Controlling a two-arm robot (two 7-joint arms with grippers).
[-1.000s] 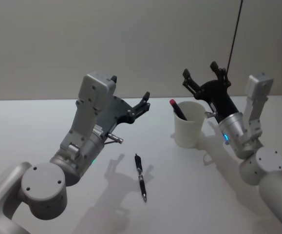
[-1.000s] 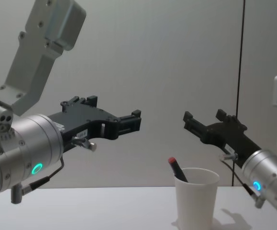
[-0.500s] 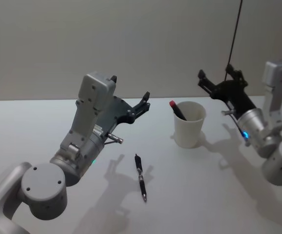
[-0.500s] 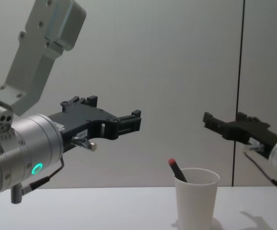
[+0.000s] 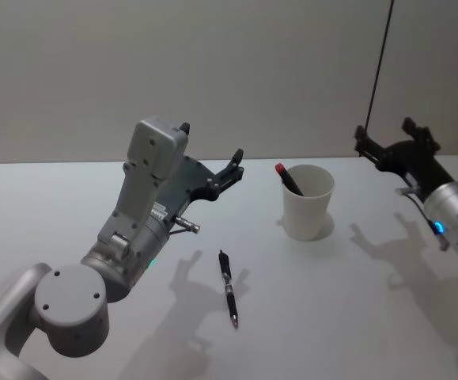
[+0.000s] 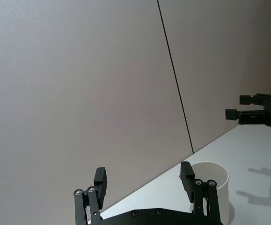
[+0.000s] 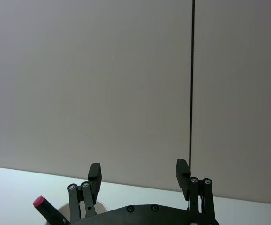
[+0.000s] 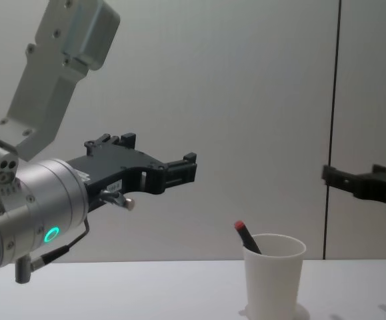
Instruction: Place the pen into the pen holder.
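Inside the pen holder [image 5: 308, 215] leans the pen [image 5: 288, 179].

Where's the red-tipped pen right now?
The pen leans inside the white cup, right of centre in the head view, red tip above the rim, left of the open right claw.

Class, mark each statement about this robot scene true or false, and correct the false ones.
1. A red-tipped pen stands in the white cup. True.
2. The right gripper is shut on a pen. False: it is open and empty, to the right of the cup.
3. A second black pen lies flat on the table. True.
4. The white cup lies on its side. False: it stands upright.
5. The left gripper grips the cup. False: it hovers open above the table, apart from the cup.
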